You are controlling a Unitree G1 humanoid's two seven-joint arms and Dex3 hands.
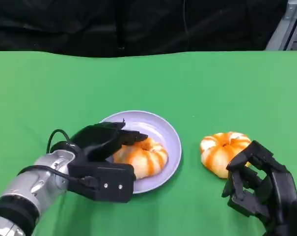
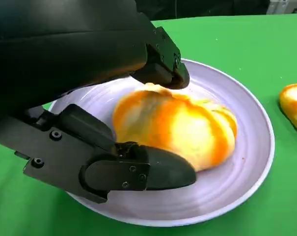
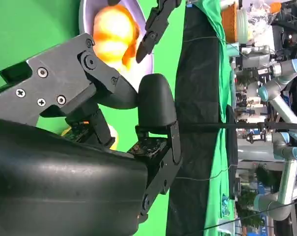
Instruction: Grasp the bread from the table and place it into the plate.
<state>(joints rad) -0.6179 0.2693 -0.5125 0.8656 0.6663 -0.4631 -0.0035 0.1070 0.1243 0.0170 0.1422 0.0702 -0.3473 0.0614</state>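
Bread number one [image 1: 142, 157] is sitting on the plate [image 1: 170, 135], near the plate's middle, and the left hand [image 1: 101, 150] is right on top of it. From the left wrist camera the fingers [image 2: 163, 64] come over the far top of the bun and the thumb [image 2: 158, 169] sits along its near side, so the bun [image 2: 180, 125] is between them. The upper fingertip looks like it's touching the crust; the thumb is just beside it, and I honestly can't tell if it's pressing or has let go. So the hand is fairly wide, wrapped loosely around the bread, grip unclear.

Over on the near right edge of the table [image 1: 148, 83], the right hand [image 1: 258, 184] hangs with fingers curled partway in and apart, nothing in them. Its fingertips are just beside the second bread [image 1: 222, 150], which lies on the green cloth, to the right of the plate and clear of it. Whether the fingertips actually touch that bun I can't make out.

The right wrist camera is turned sideways and mostly shows its own black hand [image 3: 153, 108], with the plate [image 3: 84, 19] and the bun on it [image 3: 114, 29] beyond, and the other hand's fingers [image 3: 155, 22] over that bun.

Farther back, black drape runs along the far edge of the table.
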